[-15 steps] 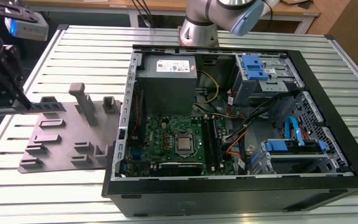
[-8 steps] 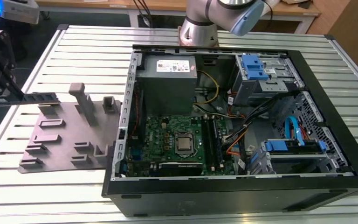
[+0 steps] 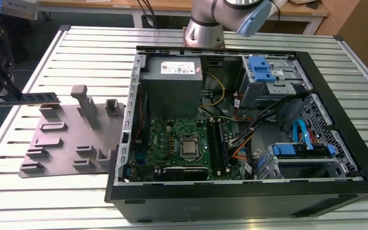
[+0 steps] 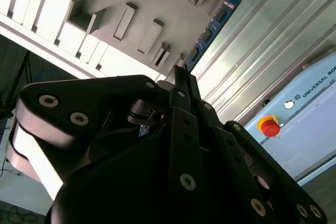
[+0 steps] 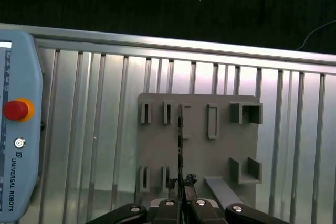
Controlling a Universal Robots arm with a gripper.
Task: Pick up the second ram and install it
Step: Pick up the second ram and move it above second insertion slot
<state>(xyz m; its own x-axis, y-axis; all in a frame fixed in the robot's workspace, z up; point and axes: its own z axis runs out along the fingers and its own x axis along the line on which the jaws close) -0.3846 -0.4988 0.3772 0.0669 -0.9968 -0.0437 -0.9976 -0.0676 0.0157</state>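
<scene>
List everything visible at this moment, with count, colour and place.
second ram: one, blue-green, held above the fixture plate
fixture plate: one, grey, on the table at the exterior view's left
computer case: one, black, open, on the table
motherboard: one, green, inside the case
table: one, silver, slatted
teach pendant: one, pale blue, red button, at the table's edge
arm: one, silver-grey, behind the case
end effector: one, black, shut on the ram

Dark lettering [image 5: 13, 182] runs along pale-blue teach pendant [image 5: 26, 72] casing, below red button [image 5: 14, 109]. White printed label [image 3: 180, 68] on grey power supply [image 3: 171, 93], illegible.
</scene>
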